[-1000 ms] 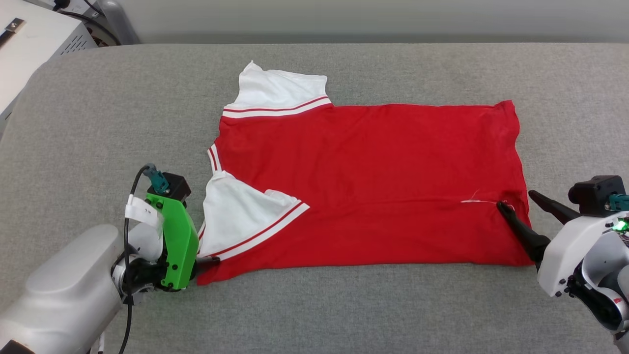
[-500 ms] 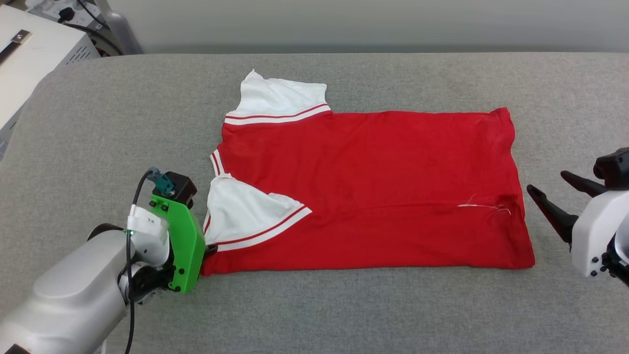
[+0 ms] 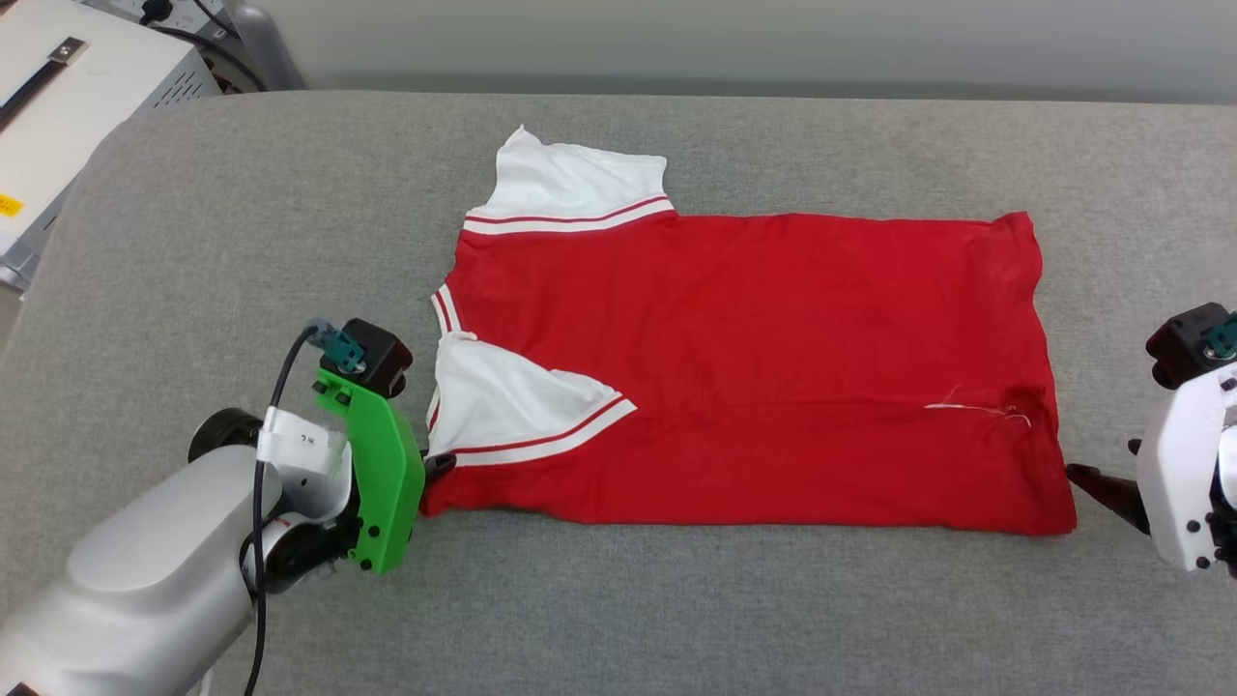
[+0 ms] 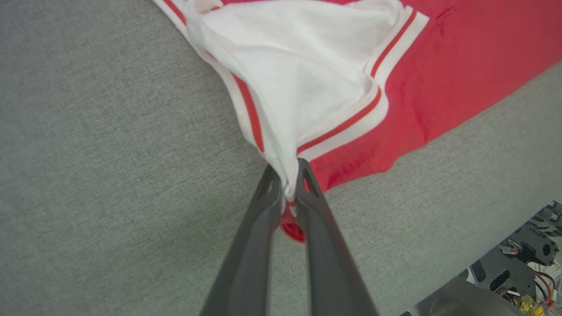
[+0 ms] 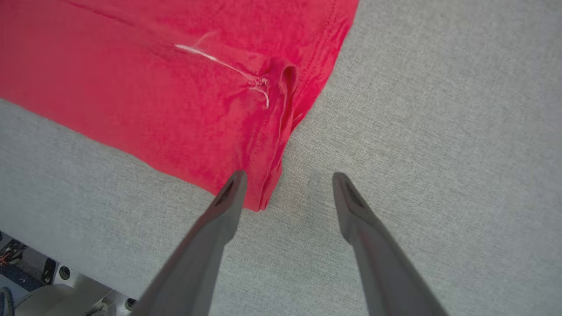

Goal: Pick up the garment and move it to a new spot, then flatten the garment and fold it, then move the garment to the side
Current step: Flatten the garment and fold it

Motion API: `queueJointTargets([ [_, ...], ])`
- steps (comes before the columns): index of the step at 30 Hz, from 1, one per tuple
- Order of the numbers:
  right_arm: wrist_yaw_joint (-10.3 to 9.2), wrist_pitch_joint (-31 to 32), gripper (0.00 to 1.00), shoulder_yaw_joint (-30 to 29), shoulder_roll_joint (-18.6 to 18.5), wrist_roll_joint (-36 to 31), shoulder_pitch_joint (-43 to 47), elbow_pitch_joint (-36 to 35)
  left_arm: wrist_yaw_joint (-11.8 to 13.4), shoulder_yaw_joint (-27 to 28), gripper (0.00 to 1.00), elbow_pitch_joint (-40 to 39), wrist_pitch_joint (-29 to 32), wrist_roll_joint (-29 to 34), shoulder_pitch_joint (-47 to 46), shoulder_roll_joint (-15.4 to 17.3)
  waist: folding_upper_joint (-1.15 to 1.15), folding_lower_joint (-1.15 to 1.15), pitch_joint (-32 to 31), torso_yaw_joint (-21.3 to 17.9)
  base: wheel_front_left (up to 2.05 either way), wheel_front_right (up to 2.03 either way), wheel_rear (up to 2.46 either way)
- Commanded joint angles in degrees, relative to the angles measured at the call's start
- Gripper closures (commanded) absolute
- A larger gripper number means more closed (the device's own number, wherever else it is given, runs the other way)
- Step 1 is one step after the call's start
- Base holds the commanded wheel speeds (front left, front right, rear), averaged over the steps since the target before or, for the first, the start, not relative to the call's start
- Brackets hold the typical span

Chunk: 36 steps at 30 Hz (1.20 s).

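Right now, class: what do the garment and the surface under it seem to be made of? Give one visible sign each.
The garment: thin matte knit cloth, probably; it creases and bunches limply. The surface: grey woven fabric covering, seemingly; fine speckled weave.

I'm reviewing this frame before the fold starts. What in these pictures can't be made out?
1. Underside of the garment: head view, it lies red side up on the table, hiding anything beneath.
2. Left gripper tips: head view, largely behind the green wrist mount.
3. Cloth layers it pinches: left wrist view, bunched between shut fingers.
4. Right gripper: head view, mostly behind its white wrist housing.
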Motion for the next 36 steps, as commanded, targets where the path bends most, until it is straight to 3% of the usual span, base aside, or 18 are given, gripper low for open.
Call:
queueJointTargets([
  [1,-0.04,0.1,0.00,0.1,0.9,-0.3,-1.1,1.2,0.4,0.0,1.00,-0.5,-0.3,0.4,-1.2,-0.2,0.25,0.00,0.9,0.7,0.00,0.00,0.00],
  [14,-0.04,-5.6,0.00,4.1,9.1,0.2,2.0,13.6,0.7,0.2,1.00,-0.3,-1.5,-0.5,0.2,-0.4,0.25,0.00,3.2,1.4,0.00,0.00,0.00],
  [15,-0.04,-6.3,0.64,4.4,9.1,0.3,2.1,13.8,0.7,0.2,1.00,-0.2,-1.8,-0.6,0.4,-0.3,0.25,0.00,3.1,1.3,0.00,0.00,0.00],
  [16,-0.04,-7.3,1.00,4.9,8.9,0.4,2.1,13.9,0.6,0.2,1.00,0.0,-2.0,-0.8,0.8,-0.2,0.25,0.00,2.8,1.1,0.00,0.00,0.00],
  [24,-0.04,-13.5,1.00,6.0,5.7,1.1,1.1,11.5,0.3,0.8,1.00,0.3,-2.6,-2.9,2.8,1.6,0.25,0.00,-0.6,-0.2,0.00,0.00,0.00],
  [36,-0.04,-14.5,1.00,3.4,-0.3,3.0,8.0,3.0,2.3,0.5,1.00,-7.9,-2.3,-4.9,8.0,6.5,0.25,0.00,-4.9,-0.3,0.00,0.00,0.00],
])
